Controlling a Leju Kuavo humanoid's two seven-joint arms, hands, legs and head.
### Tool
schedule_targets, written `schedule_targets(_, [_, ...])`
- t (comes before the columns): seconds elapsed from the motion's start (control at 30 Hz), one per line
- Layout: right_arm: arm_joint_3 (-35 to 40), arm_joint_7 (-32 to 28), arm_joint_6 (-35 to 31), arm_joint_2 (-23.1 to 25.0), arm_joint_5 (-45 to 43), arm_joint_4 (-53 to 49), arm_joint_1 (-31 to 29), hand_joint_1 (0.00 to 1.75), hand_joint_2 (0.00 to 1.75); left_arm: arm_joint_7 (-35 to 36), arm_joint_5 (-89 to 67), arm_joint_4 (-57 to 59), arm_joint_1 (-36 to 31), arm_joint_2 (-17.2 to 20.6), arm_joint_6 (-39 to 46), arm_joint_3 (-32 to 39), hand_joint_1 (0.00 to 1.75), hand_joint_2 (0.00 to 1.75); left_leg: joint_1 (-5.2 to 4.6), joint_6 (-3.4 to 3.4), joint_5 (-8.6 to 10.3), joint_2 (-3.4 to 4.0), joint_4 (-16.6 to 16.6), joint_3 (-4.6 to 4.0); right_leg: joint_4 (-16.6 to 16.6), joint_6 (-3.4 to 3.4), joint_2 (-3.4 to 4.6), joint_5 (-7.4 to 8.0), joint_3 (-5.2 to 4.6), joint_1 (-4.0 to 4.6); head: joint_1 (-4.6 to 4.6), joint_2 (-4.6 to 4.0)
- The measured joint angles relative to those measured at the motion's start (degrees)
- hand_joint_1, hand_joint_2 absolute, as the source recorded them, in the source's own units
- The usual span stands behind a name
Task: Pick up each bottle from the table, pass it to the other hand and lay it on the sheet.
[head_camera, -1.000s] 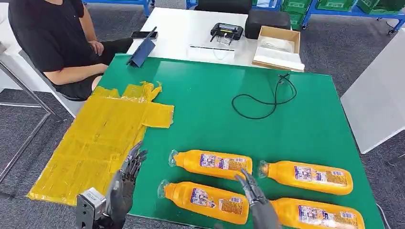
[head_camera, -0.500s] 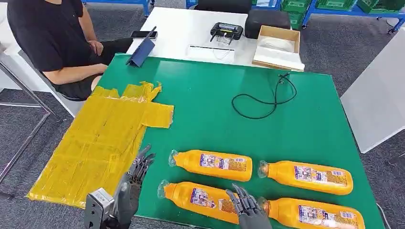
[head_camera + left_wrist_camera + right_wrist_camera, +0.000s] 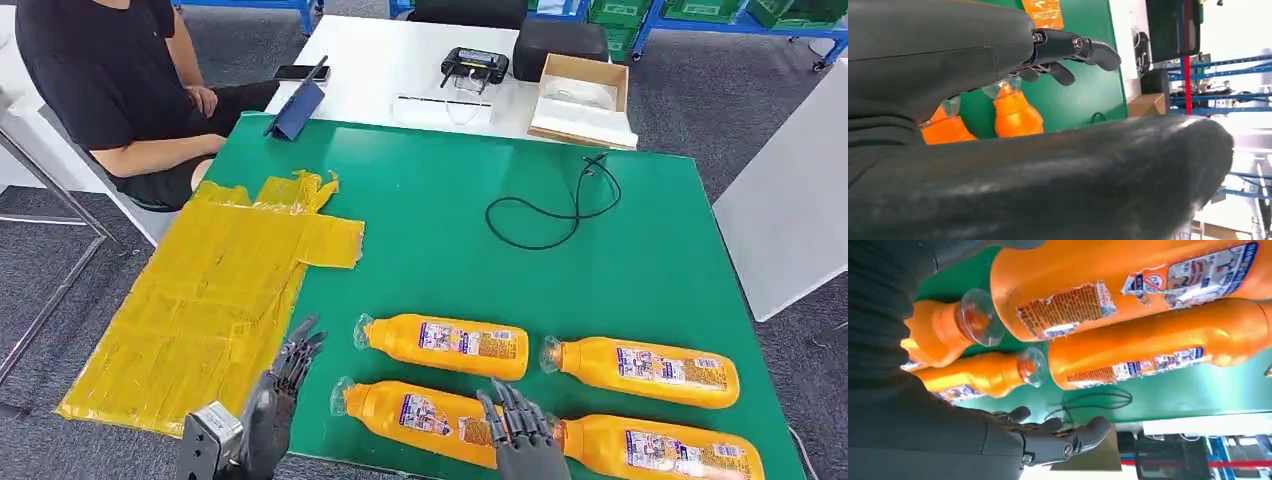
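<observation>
Bottles, four of them, lie on their sides on the green counter [image 3: 450, 200], and the right robot hand [image 3: 520, 435] hovers with fingers spread and empty over the base end of the front-left bottle [image 3: 420, 415], at about 6 o'clock in the head view. Just to its 3 o'clock lies the front-right bottle [image 3: 665, 448]; behind them are the back-left bottle [image 3: 445, 345] and the back-right bottle [image 3: 645, 370] (caps all pointing toward 9 o'clock). The left robot hand [image 3: 280, 385] is open too, holding nothing, at 7 o'clock beside the yellow sheet [image 3: 200, 300], which covers the counter's 9 o'clock edge. A black cable [image 3: 550, 212] coils at 1 o'clock.
</observation>
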Motion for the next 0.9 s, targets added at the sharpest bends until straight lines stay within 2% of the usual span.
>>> schedule_targets(0.33, [-6.9, -8.2, 2.4, 2.2, -9.2, 2.9, 0.6, 0.00, 1.75, 0.4, 0.6, 0.2, -0.5, 0.9, -0.5, -0.2, 0.00, 0.00, 0.00, 0.01, 0.01, 0.00, 0.0, 0.02, 0.0, 0.01, 0.00, 0.01, 0.00, 0.00, 0.00, -0.02])
schedule_targets(0.63, [-13.2, -14.0, 6.3, 5.6, -9.6, 7.5, 0.3, 0.00, 1.75, 0.9, 1.4, 1.0, -1.7, 1.7, -0.5, -0.9, 0.00, 0.00, 0.00, 0.02, 0.04, 0.00, 0.0, 0.00, 0.0, 0.01, 0.00, 0.01, 0.00, 0.00, 0.02, -0.02])
schedule_targets(0.9, [-15.2, -17.5, 9.7, 8.5, -8.0, 10.9, -0.8, 0.00, 1.75, 1.0, 1.9, 1.8, -2.7, 2.1, -0.5, -1.6, 0.00, 0.00, 0.00, 0.03, 0.05, 0.00, 0.0, 0.01, 0.0, 0.01, 0.00, 0.02, 0.01, 0.00, 0.00, -0.02])
